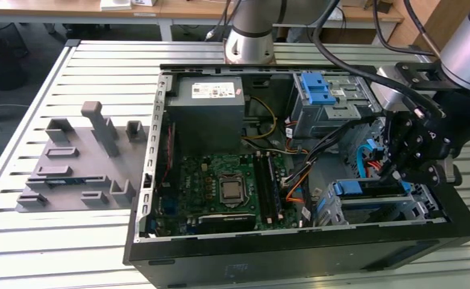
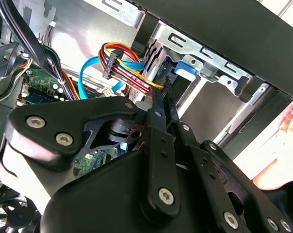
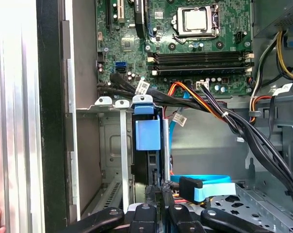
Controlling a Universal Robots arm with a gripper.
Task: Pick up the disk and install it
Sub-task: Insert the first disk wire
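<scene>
The disk (image 1: 369,188) sits edge-up in the metal drive cage (image 1: 424,205) at the case's corner, low on the exterior view's right, with its blue side rail on top. In the first wrist view the disk (image 3: 147,136) shows as a blue rail over a dark slab between cage walls. My gripper (image 1: 385,176) hangs just above it, fingers pointing down into the cage. In both wrist views the fingers (image 3: 154,194) are nearly closed, and the gripper (image 2: 162,94) tip reaches toward the disk's blue tab (image 2: 187,68). Something thin is between the fingers.
The open computer case holds a motherboard (image 1: 231,186), a grey power-supply box (image 1: 205,99), a blue latch on a grey cage (image 1: 319,90) and loose cables (image 3: 219,111) beside the drive cage. A grey fixture (image 1: 82,162) lies on the table. A person's hand (image 2: 282,150) is beside the case.
</scene>
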